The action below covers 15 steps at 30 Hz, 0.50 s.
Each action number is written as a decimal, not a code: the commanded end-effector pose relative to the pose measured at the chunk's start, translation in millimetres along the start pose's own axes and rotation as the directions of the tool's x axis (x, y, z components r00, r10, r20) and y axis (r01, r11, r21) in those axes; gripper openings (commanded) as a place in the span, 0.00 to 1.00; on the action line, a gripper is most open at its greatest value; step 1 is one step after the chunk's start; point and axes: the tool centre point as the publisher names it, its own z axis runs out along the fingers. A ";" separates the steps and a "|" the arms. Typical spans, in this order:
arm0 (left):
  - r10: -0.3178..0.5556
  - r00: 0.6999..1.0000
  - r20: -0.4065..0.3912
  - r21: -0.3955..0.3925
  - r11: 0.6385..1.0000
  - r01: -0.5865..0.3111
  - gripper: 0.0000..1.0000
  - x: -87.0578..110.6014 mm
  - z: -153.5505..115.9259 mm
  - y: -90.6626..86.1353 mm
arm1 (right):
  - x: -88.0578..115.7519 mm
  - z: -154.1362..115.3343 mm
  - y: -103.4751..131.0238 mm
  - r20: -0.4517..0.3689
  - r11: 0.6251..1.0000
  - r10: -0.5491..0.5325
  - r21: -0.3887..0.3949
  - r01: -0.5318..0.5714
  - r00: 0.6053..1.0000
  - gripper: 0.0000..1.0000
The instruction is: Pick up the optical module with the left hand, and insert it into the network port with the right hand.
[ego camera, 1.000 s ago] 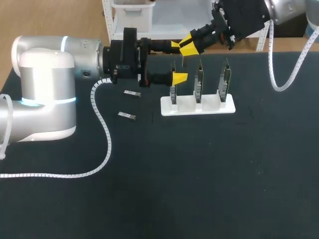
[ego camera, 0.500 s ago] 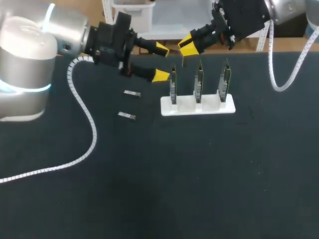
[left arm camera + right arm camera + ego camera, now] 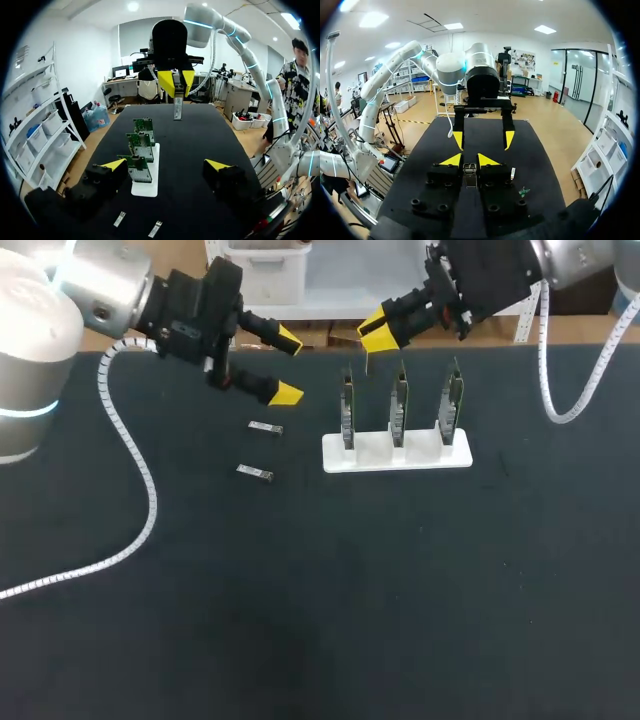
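Right gripper [image 3: 372, 336] clenched on module [image 3: 177, 108], hanging just beside the rack [image 3: 395, 452] boards. Left gripper [image 3: 288, 367] fingers released, empty. Two spares [image 3: 265, 427] on tabletop [image 3: 400, 590]. Module looks light, stiff, slick. Hold the long flat sides and keep the plug end free.

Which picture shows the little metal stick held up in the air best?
The left wrist view: the optical module hangs there whole. The right wrist view shows only its end; the head view, a thin sliver.

No readable text, numbers or signs, any print on optical module [image 3: 177, 107], circuit boards [image 3: 399, 400] too small
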 end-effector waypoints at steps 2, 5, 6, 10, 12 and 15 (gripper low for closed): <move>-0.001 1.000 -0.021 0.020 1.000 0.001 1.00 0.0 -2.6 17.4 | 0.1 -0.1 0.2 0.001 1.000 0.000 0.001 0.000 1.000 0.00; -0.001 1.000 -0.022 0.022 1.000 0.001 1.00 -0.7 -1.2 23.8 | 0.1 -0.1 0.2 0.001 1.000 0.000 0.001 0.000 1.000 0.00; -0.001 1.000 -0.021 0.025 1.000 0.002 1.00 -1.5 -0.1 25.8 | 0.1 -0.1 0.2 0.001 1.000 0.000 0.001 0.000 1.000 0.00; -0.010 0.999 -0.031 0.036 0.999 0.011 1.00 -5.2 4.3 30.9 | 0.1 -0.1 0.2 0.001 1.000 0.000 0.001 0.000 1.000 0.00; -0.030 0.999 -0.021 0.032 0.999 0.031 1.00 -6.1 4.9 31.7 | 0.1 -0.1 0.2 0.001 1.000 0.000 0.001 0.000 1.000 0.00; -0.030 0.999 -0.021 0.032 0.999 0.031 1.00 -6.1 4.9 31.7 | 0.1 -0.1 0.2 0.001 1.000 0.000 0.001 0.000 1.000 0.00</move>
